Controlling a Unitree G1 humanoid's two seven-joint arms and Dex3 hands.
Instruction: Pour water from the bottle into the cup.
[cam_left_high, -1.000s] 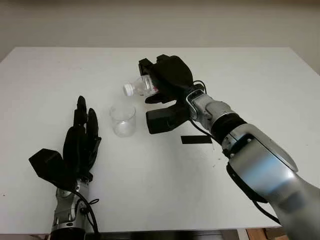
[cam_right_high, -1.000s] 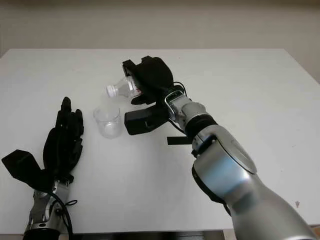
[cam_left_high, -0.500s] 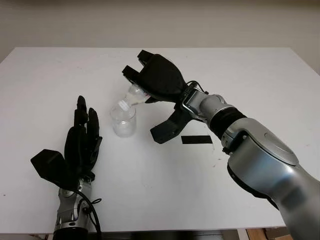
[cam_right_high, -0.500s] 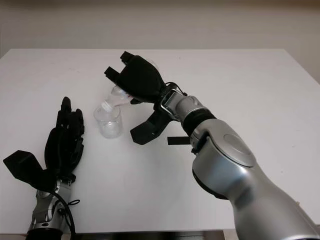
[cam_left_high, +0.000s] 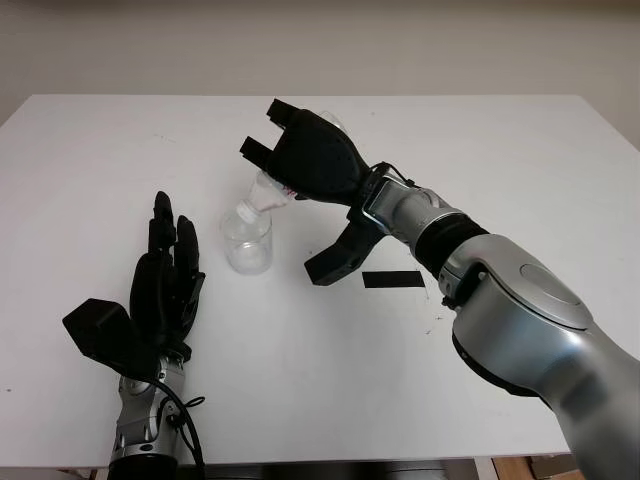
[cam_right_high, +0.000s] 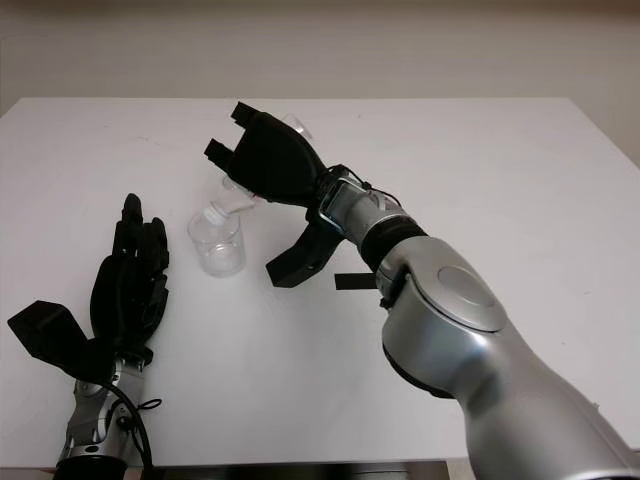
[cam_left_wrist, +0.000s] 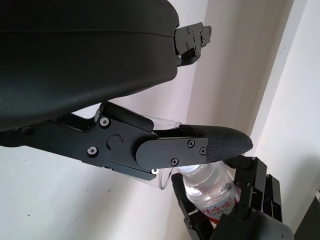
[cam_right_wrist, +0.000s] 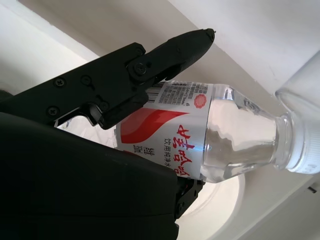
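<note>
1. Two hands are over the white table (cam_left_high: 520, 160).
2. Right hand (cam_left_high: 312, 158): raised above the table's middle, fingers clamped around the clear plastic bottle (cam_left_high: 262, 193).
3. Bottle: tilted steeply, neck down toward the robot's left. Its white-capped mouth (cam_left_high: 240, 212) sits just above the rim of the cup (cam_left_high: 247, 241). The right wrist view shows its red-and-white label (cam_right_wrist: 165, 132) and the clear neck section next to the cup's rim (cam_right_wrist: 305, 85).
4. Cup: clear, upright on the table, between the two hands, directly below the bottle's mouth.
5. Left hand (cam_left_high: 165, 285): open, holding nothing, at the near left of the table, beside the cup but apart from it.
6. Black tape strip (cam_left_high: 393, 279): flat on the table, below the right forearm (cam_left_high: 425, 225).
</note>
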